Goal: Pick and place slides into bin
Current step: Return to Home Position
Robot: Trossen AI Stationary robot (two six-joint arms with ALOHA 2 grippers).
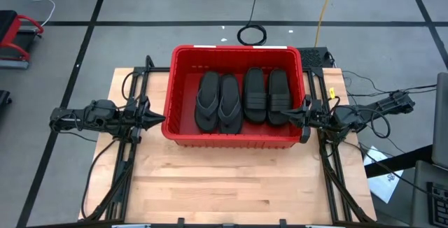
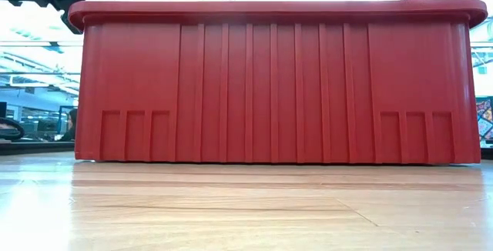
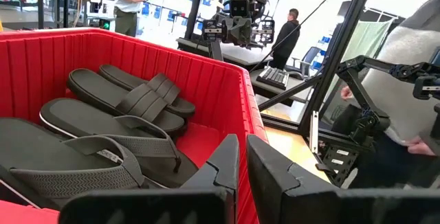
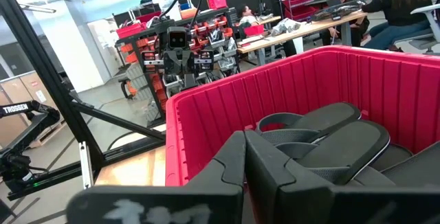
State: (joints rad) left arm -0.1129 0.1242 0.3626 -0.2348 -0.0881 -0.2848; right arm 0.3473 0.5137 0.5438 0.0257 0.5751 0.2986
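Observation:
The red bin (image 1: pixel 238 141) stands at the table's far middle; its near wall fills the low view (image 2: pixel 269 81). Inside lie two black flip-flops (image 1: pixel 218 103) on the left and two band-strap slides (image 1: pixel 267 95) on the right, soles down on the bin floor. They also show in the left wrist view (image 3: pixel 103 145) and the right wrist view (image 4: pixel 330 138). My left gripper (image 1: pixel 161 121) is shut and empty, just above the bin's left rim. My right gripper (image 1: pixel 299 116) is shut and empty, just above the bin's right rim. No sandal shows on the table.
Bare wooden table (image 1: pixel 231 179) lies in front of the bin. Black arm frames and cables (image 1: pixel 122 165) run along both table sides. Cables (image 1: pixel 252 33) lie on the floor behind. People stand and sit in the room beyond (image 3: pixel 285 35).

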